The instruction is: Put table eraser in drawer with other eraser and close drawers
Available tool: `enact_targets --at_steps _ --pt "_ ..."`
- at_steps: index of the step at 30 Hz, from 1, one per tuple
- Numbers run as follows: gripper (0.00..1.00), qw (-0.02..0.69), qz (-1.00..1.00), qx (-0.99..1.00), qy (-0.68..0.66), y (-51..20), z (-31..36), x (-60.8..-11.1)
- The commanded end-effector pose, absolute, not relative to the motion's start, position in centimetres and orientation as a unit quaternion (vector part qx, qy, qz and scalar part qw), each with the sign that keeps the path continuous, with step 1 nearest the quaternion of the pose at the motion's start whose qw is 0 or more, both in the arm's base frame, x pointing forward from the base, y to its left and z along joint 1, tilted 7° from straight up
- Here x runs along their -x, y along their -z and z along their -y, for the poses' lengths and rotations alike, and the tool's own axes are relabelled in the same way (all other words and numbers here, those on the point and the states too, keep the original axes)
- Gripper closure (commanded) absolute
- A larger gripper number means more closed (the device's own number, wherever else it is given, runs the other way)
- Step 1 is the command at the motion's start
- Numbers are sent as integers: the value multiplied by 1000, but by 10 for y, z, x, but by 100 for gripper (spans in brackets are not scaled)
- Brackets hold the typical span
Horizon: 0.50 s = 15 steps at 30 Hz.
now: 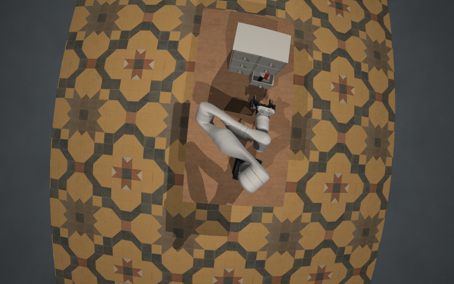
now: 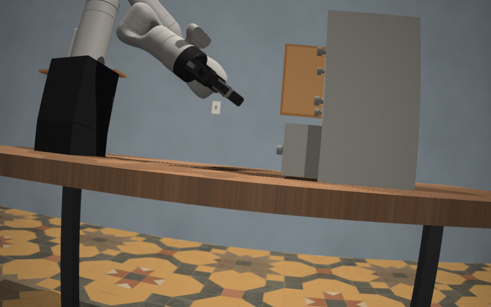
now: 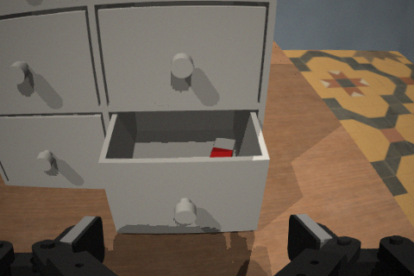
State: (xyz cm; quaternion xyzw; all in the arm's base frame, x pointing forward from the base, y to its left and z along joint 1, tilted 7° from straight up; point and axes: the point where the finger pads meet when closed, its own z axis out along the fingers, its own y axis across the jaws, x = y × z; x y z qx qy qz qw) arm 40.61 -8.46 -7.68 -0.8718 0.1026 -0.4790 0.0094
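The small grey chest (image 1: 260, 45) stands at the far end of the table. Its bottom right drawer (image 3: 185, 172) is pulled partly out; it also shows in the top view (image 1: 262, 80) and in the side view (image 2: 300, 150). Inside it lie a red eraser (image 3: 221, 151) and a darker piece beside it, also visible from above (image 1: 264, 76). My gripper (image 1: 263, 104) is open and empty. It hovers above the table a short way in front of the open drawer, tilted toward it; it also shows in the side view (image 2: 235, 98) and in the wrist view (image 3: 196, 247). The drawer's knob (image 3: 185, 210) sits just ahead of my fingers.
The other drawers (image 3: 178, 58) are shut. The arm's black base (image 2: 73, 106) stands at the near end of the table. The table's right edge (image 3: 323, 144) runs close beside the chest.
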Motion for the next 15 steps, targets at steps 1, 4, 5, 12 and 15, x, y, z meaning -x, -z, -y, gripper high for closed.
enact_targets --at_steps 1,4,5,12,15 --pt "0 13 -95 870 484 82 78 -407" --pt "0 12 -95 865 492 83 77 -408" --pt "0 12 -95 864 494 84 77 -408" --pt "0 11 -95 859 503 85 77 -409" --pt "0 11 -95 859 503 86 77 -409"
